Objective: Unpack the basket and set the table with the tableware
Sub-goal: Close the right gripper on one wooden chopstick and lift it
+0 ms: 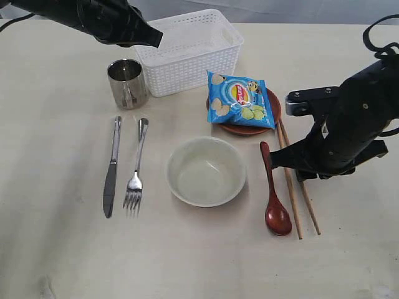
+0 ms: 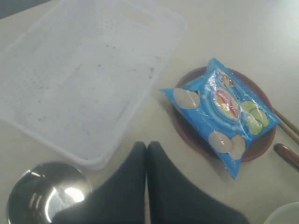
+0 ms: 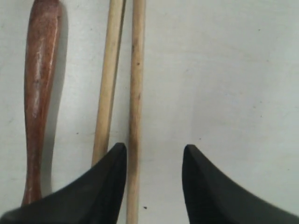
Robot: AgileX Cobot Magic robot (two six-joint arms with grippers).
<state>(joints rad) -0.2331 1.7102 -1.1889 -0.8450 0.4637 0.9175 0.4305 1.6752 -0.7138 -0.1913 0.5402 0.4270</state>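
The white basket (image 1: 187,68) stands empty at the back of the table (image 1: 56,249). Laid out in front of it are the steel cup (image 1: 126,83), knife (image 1: 112,167), fork (image 1: 136,165), cream bowl (image 1: 206,171), wooden spoon (image 1: 272,193) and chopsticks (image 1: 298,193). The brown plate (image 1: 246,130) carries the blue snack bag (image 1: 240,99). My left gripper (image 2: 147,145) is shut and empty, held above the table between the cup (image 2: 46,193) and the basket (image 2: 84,79). My right gripper (image 3: 154,151) is open low over the chopsticks (image 3: 135,70), with one stick between its fingers, beside the spoon handle (image 3: 39,93).
The snack bag (image 2: 219,114) covers most of the plate (image 2: 184,128). The left arm (image 1: 93,18) reaches in over the basket's left end. The right arm (image 1: 349,124) hangs over the table's right side, hiding part of the chopsticks.
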